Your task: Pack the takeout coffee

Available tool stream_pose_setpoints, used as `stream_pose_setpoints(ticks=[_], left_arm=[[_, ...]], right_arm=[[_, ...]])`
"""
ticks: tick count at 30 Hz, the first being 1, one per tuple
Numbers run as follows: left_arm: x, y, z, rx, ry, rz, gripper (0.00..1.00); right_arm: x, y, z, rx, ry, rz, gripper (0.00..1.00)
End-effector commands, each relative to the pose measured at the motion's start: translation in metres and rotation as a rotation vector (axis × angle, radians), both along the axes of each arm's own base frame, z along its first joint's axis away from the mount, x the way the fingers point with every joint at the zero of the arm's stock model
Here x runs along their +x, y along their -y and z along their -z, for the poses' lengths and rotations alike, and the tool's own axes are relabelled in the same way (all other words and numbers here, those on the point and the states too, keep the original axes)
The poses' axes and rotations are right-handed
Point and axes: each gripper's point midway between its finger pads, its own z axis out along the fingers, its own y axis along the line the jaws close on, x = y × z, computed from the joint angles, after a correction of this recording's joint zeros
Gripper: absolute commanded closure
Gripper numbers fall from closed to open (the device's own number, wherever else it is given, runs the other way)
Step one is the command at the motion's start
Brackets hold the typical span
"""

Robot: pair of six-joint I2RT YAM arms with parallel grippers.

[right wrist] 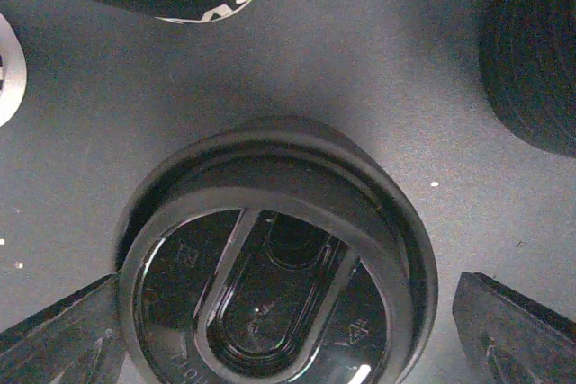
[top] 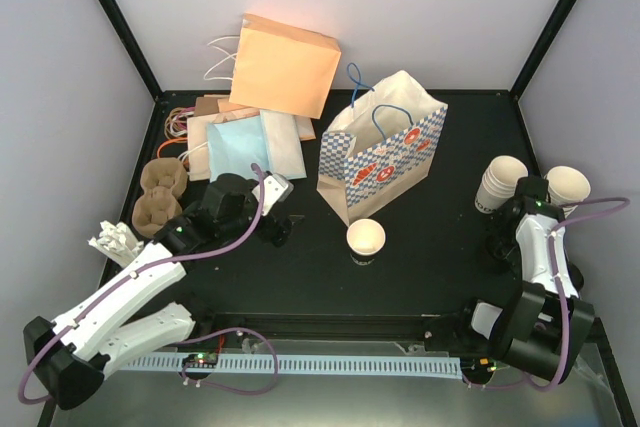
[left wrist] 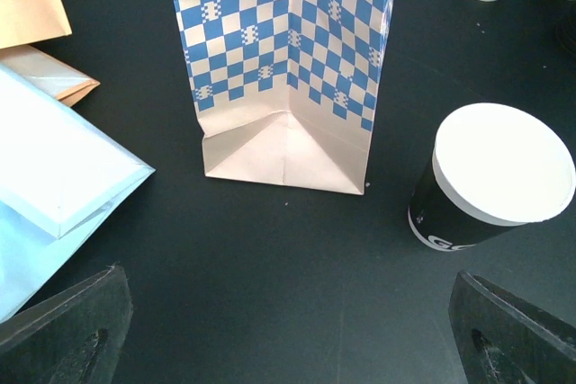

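The paper cup (top: 366, 238) stands upright and open-topped on the black table (top: 450, 247), just beside the checked bag (top: 380, 157). Its rim is cream-white and its wall black and printed.

**Black tabletop (top: 440, 197): items lying on it**

- Centre: blue-checked paper bag (top: 380, 152), upright, mouth open.
- Toward the near edge from it: single paper cup (top: 366, 238), upright, unlidded.
- Right edge: two cup stacks (top: 500, 184), with a black lid (right wrist: 270, 294) near them.
- Far left corner: overlapping flat paper bags (top: 240, 142).
- Left edge: pulp cup carriers (top: 160, 195).
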Motion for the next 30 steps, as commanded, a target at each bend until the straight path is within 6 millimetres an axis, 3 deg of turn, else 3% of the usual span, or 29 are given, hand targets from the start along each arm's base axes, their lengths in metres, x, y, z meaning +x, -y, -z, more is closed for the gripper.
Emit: stream_pose_setpoints(ticks=[1, 4, 13, 18, 22, 30], left_arm=[[0.002, 0.003, -0.007, -0.006, 0.022, 0.006, 0.01], [0.002, 0.003, -0.007, -0.006, 0.021, 0.006, 0.01], [0.002, 0.004, -0.006, -0.003, 0.017, 0.009, 0.01], [0.002, 0.004, -0.007, -0.004, 0.018, 0.009, 0.01], [0.002, 0.004, -0.007, -0.006, 0.019, 0.009, 0.01], [0.001, 0.004, -0.008, -0.008, 0.022, 0.009, 0.01]], right_arm=[[0.005, 0.005, -0.009, -0.021, 0.028, 0.008, 0.05], [0.005, 0.006, -0.013, -0.031, 0.041, 0.009, 0.13], [0.002, 0.006, -0.021, -0.043, 0.058, 0.015, 0.19], [0.001, 0.005, -0.025, -0.045, 0.067, 0.015, 0.17], [0.002, 0.006, -0.025, -0.047, 0.064, 0.014, 0.07], [0.003, 0.005, -0.020, -0.034, 0.050, 0.006, 0.07]])
